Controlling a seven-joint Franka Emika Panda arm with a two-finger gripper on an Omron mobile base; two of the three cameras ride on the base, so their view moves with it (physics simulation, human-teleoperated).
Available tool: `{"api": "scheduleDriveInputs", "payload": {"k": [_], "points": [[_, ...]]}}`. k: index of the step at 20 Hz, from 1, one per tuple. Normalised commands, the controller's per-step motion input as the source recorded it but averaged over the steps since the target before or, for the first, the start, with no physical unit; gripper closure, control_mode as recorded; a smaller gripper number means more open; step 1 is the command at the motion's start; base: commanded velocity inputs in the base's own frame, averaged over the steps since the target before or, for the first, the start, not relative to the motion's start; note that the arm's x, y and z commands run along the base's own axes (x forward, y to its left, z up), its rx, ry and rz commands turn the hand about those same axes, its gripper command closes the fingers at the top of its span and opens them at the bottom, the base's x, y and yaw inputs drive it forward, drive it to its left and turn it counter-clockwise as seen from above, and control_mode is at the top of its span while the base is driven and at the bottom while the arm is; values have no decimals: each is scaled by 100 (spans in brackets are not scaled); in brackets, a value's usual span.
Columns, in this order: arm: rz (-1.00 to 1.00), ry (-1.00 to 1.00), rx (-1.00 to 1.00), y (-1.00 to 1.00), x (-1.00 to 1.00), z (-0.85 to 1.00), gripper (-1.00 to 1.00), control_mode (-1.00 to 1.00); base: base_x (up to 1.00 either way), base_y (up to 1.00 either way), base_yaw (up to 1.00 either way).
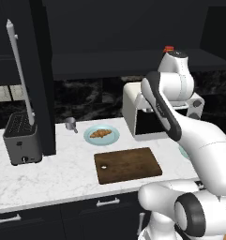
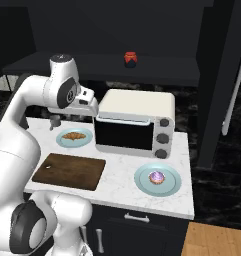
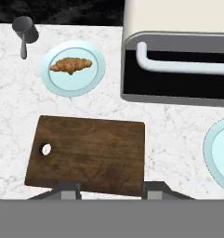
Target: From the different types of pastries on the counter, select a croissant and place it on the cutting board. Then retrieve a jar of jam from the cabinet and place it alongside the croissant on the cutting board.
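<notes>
On a round light blue plate lies the small golden-brown croissant, beyond the bare dark brown wooden cutting board on the white marble counter. Above, the gripper hangs open, holding nothing.

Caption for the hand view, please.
Gripper hovers open over the empty cutting board; croissant waits on its plate.

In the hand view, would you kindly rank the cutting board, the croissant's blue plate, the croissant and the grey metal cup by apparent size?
Largest to smallest:
1. cutting board
2. blue plate
3. croissant
4. grey metal cup; with its handle it looks close to the croissant, so the last two are unsure.
</notes>
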Motion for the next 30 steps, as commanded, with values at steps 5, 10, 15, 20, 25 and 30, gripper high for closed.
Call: {"api": "scheduleDriveInputs", "payload": {"k": [5,10,15,20,25,30], "points": [[0,0,0,10,0,-1,-100,-100,0,0,0],[0,0,0,54,0,-1,-100,-100,0,0,0],[-2,0,0,67,4,0,-100,-100,0,0,0],[-7,0,0,38,35,-11,-100,-100,0,0,0],[-9,12,0,17,65,-56,-100,-100,0,0,0],[-16,14,0,15,31,-46,-100,-100,0,0,0]]}}
